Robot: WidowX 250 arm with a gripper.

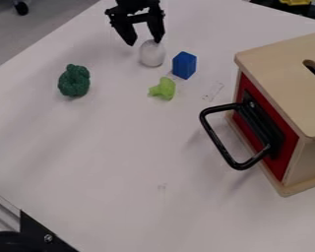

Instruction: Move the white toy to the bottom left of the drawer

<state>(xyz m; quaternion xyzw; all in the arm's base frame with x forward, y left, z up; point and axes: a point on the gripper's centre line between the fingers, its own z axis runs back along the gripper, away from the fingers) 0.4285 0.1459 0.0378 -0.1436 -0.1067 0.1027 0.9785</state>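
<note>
The white toy (151, 53) sits at the far side of the surface (108, 162), just under the tool (144, 42), whose fingers stand wide apart. It looks light and smooth, rounded enough to slip, so grip it low around its widest part. The blue block (184, 65) and lime toy (163, 88) crowd its right and near sides. Open room runs left of them towards the near side; the drawer's handle (219, 140) juts into the right.

White toy (152, 55): rounded, on table (108, 162), well apart from drawer (286, 158). Drawer: red-fronted, black-handled, closed.
</note>
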